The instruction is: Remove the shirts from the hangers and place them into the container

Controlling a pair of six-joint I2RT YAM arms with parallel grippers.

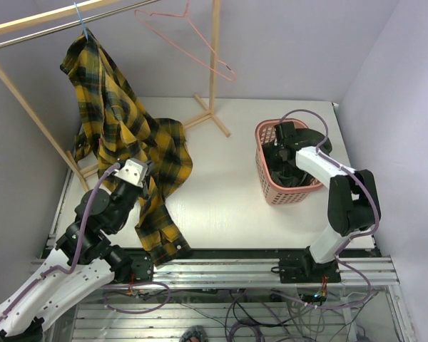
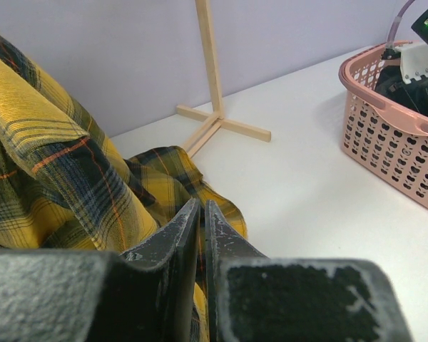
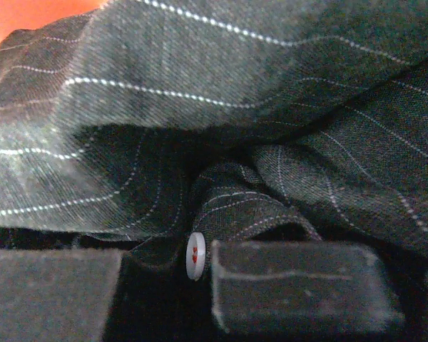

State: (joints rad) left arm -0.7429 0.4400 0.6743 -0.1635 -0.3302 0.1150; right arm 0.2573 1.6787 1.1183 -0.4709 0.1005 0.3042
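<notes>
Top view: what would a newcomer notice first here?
The yellow plaid shirt stands out first. It hangs from a blue hanger at upper left and spills onto the table, with the left gripper at its lower folds. At right, the right gripper is down in the pink basket, buried in a dark shirt with pinstripes. A bare pink hanger hangs at top centre.

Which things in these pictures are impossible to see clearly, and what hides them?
Right wrist view: the tips of the right claw, lost in shadow against the dark striped shirt.
Top view: that claw, buried in the basket under its arm.
Top view: the blue hanger, except its hook, under the plaid shirt.
Left wrist view: whether the left claw pinches cloth; its slit is dark.
</notes>
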